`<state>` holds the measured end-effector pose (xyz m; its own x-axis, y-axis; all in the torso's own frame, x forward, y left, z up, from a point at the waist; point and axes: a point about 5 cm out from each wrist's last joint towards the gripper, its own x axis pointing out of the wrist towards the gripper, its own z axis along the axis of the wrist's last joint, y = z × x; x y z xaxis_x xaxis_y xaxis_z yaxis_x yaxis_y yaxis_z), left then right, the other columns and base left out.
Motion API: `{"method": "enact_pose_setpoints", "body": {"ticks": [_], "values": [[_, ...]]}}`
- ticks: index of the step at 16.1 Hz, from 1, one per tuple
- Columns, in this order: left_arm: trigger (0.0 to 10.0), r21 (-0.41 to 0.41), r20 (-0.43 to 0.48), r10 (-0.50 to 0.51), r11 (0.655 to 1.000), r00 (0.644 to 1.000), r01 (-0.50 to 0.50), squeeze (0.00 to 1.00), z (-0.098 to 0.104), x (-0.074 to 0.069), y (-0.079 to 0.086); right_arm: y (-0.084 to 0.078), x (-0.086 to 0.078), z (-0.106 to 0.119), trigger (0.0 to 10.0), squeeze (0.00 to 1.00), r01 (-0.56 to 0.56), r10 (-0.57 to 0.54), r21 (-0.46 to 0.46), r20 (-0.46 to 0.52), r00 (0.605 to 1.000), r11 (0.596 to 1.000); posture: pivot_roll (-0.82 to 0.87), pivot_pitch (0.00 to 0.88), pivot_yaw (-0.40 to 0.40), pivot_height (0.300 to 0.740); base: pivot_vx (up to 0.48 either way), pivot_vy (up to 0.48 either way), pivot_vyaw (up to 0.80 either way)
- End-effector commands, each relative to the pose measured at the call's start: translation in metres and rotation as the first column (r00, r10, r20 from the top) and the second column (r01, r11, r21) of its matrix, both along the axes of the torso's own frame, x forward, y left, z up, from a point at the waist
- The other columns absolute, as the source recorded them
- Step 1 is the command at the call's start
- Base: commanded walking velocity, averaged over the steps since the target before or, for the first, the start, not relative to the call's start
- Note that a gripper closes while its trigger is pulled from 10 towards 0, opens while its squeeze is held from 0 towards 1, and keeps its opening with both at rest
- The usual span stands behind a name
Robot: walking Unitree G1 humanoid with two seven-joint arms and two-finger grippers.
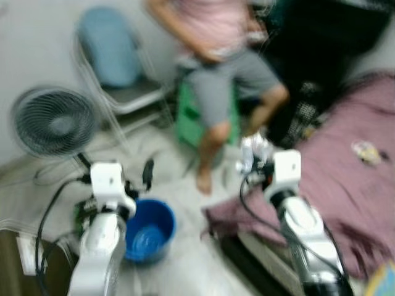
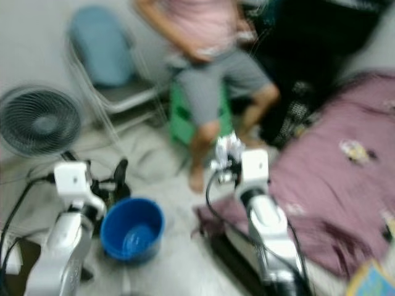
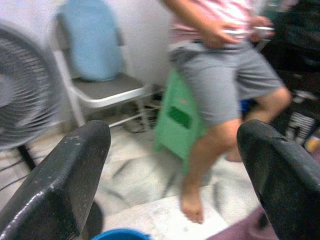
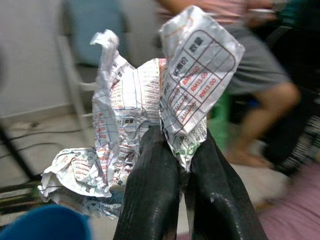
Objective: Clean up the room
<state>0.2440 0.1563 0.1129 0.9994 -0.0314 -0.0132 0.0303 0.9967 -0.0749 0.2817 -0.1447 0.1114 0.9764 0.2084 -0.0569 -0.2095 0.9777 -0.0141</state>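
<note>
Crumpled paper point(image 4: 145, 115): being pinched between the closed fingers of the right gripper point(image 4: 185, 165), held up in the air at about 1 o'clock from the blue bucket point(image 1: 148, 229), near the edge of the purple bedspread point(image 1: 345, 179). Long axis standing roughly upright, loose end fanning upward, away from the fingertips.

Left gripper point(image 3: 170, 165): hovering beside the bucket with fingers spread wide, carrying nothing.

Progress, as judged: paper already picked up, not yet dropped; bucket probably serving as bin, looking empty of paper. A small object point(image 1: 365, 152) lying on the bedspread at 3 o'clock, too blurred to identify, possibly remaining.

Bystander: person point(image 1: 228, 68) sitting at 12 o'clock on a green stool point(image 1: 188, 117); fan point(image 1: 52, 122) at 10 o'clock.
</note>
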Motion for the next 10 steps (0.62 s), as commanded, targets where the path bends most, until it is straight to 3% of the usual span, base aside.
{"method": "enact_pose_setpoints", "body": {"ticks": [1, 10], "values": [[10.0, 0.008, 0.004, 0.006, 1.000, 1.000, -0.006, 0.00, 0.0009, 0.0007, 0.0020, 0.0039, 0.0009, 0.0018, 10.0, 0.00, -0.022, 0.022, -0.005, 0.008, 1.000, 1.000, -0.02, 0.000, -0.013, 0.740, 0.000, 0.000, 0.80], [10.0, -0.003, 0.011, -0.012, 1.000, 1.000, 0.012, 0.00, 0.0016, 0.0011, -0.0001, 0.0046, 0.0009, 0.0008, 10.0, 0.00, -0.028, 0.028, -0.001, 0.005, 1.000, 1.000, -0.02, 0.000, -0.014, 0.740, 0.000, 0.000, 0.76]]}}
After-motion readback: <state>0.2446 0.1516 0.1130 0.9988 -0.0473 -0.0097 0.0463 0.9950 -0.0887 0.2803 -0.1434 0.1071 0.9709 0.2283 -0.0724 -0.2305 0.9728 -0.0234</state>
